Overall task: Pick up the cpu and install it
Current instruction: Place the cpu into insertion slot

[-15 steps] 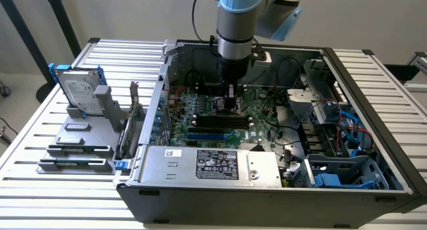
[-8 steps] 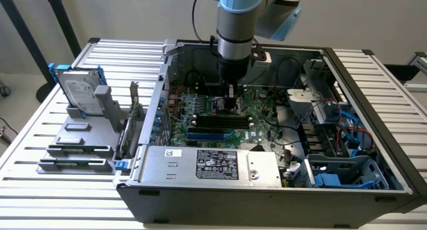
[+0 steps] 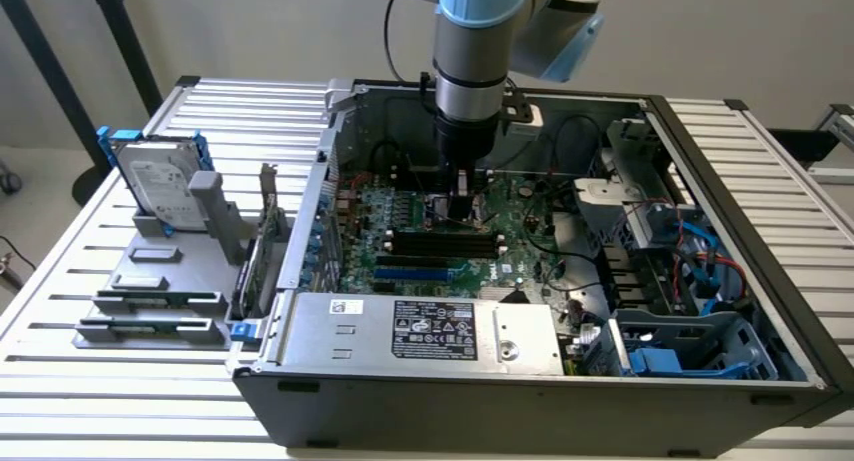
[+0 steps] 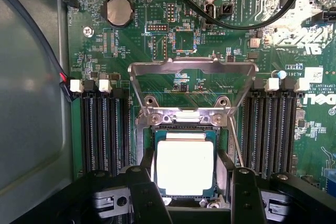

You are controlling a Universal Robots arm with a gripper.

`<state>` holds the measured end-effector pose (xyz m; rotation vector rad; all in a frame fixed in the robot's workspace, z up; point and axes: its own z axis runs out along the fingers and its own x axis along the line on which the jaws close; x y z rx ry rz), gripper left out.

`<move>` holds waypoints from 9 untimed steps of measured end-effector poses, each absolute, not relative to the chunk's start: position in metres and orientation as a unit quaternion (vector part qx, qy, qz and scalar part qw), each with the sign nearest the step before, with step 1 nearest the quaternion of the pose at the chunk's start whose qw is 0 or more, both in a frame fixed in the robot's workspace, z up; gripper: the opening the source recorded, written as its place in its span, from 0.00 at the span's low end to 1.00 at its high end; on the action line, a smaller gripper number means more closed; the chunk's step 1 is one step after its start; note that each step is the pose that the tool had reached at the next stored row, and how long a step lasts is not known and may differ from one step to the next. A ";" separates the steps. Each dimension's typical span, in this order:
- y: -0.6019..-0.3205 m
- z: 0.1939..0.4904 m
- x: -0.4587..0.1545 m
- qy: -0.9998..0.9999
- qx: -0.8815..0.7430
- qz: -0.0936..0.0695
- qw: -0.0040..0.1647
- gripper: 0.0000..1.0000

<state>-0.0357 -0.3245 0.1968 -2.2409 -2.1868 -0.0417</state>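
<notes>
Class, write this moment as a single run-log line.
arm: down over motherboard | claw: closed, gripping cpu | cpu: lying in socket | retention frame: raised

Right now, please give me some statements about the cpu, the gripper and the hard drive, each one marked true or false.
1. The cpu is between two banks of memory slots. True.
2. The metal frame is closed over the cpu. False: it is swung open, clear of the cpu.
3. The hard drive stands outside the computer case, at the exterior view's left. True.
4. The gripper hangs over the hard drive. False: it is inside the computer case, above the motherboard.
</notes>
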 end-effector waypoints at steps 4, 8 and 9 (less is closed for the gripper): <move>-0.325 0.197 -0.036 -0.698 -0.716 -0.013 0.005 0.55; -0.324 0.197 -0.036 -0.698 -0.716 -0.013 0.005 0.55; -0.324 0.197 -0.036 -0.698 -0.716 -0.013 0.005 0.55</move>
